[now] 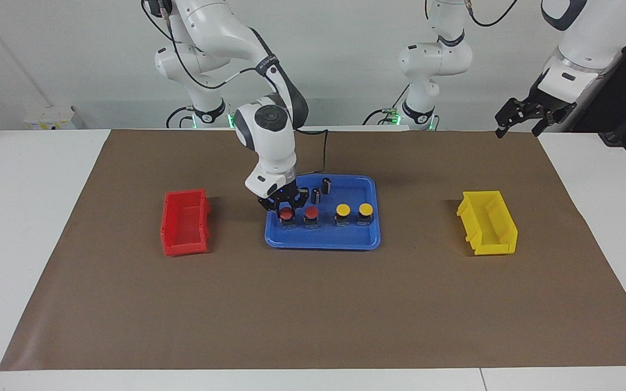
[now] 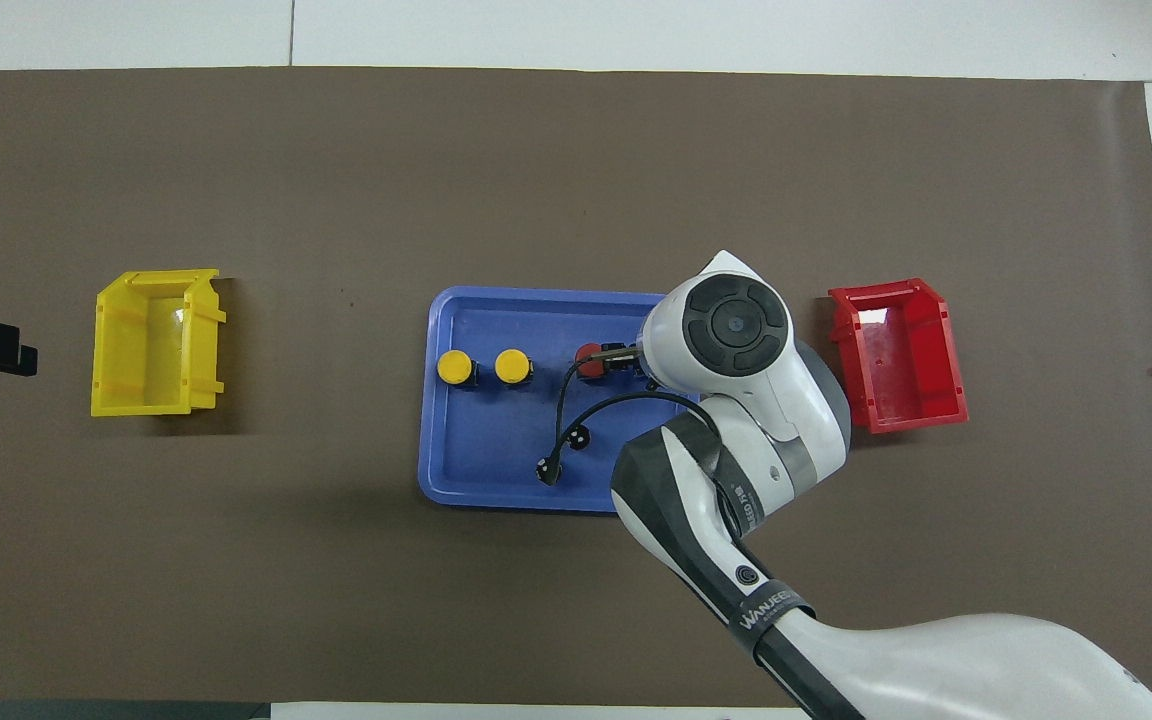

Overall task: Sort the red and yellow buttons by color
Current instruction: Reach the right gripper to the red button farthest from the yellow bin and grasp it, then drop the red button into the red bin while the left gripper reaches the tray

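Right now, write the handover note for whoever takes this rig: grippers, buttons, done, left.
Right gripper: shut on the end red button, down in the blue tray.
Left gripper: open, waiting over the table edge at its own end.
In the tray: second red button, two yellow buttons, two dark cylinders.
Done: nothing binned; red bin and yellow bin hold no buttons.
Left: all four buttons.

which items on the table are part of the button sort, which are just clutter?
Job:
- two red buttons, first in right gripper
- two yellow buttons
- red bin
- yellow bin
- blue tray

Lying about:
- two dark cylinders in the tray
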